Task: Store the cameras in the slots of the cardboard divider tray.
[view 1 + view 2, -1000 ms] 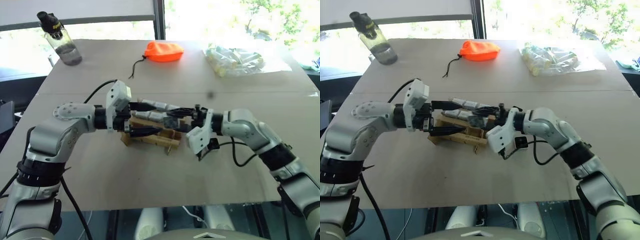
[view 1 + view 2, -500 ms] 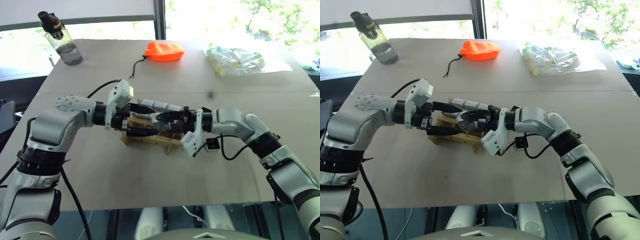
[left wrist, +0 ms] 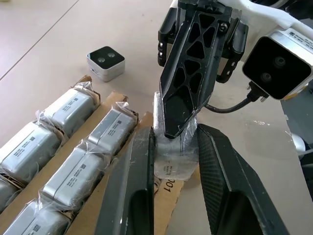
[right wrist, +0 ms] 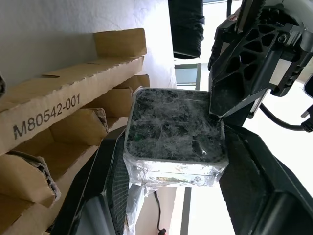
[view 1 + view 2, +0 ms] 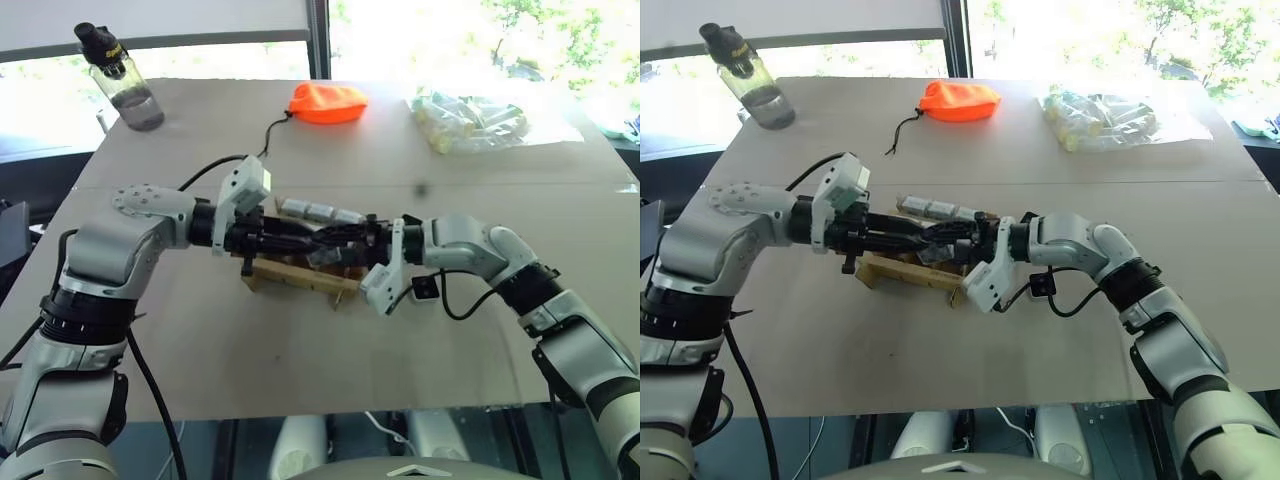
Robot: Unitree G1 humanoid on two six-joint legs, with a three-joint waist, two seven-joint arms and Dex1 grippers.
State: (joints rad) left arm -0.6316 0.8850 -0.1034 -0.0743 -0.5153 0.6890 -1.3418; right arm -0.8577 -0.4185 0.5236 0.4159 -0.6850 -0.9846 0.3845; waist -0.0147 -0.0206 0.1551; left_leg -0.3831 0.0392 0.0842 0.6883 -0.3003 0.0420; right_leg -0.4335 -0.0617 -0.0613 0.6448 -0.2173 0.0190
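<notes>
Over the cardboard divider tray (image 5: 300,276) both arms meet at one plastic-wrapped camera (image 3: 172,164). My left gripper (image 3: 176,131) is shut on its sides. From the opposite side my right gripper (image 4: 173,137) is also shut on the same camera (image 4: 173,129), whose black face shows in the right wrist view. The right gripper's black lattice finger (image 3: 195,73) lies over the camera's upper end. Several wrapped cameras (image 3: 66,111) stand in the tray's slots, and a row of them (image 5: 320,212) shows at the tray's far side. One unwrapped camera (image 3: 105,62) sits on the table to the right of the tray.
An orange pouch (image 5: 327,102) with a black cord lies at the far middle of the table. A clear bag of pale items (image 5: 470,120) is at the far right. A water bottle (image 5: 120,80) stands at the far left corner.
My left gripper's fingers, wide open a second ago, have shut on the camera held by my right gripper. The right arm reached in leftward, then stayed still.
</notes>
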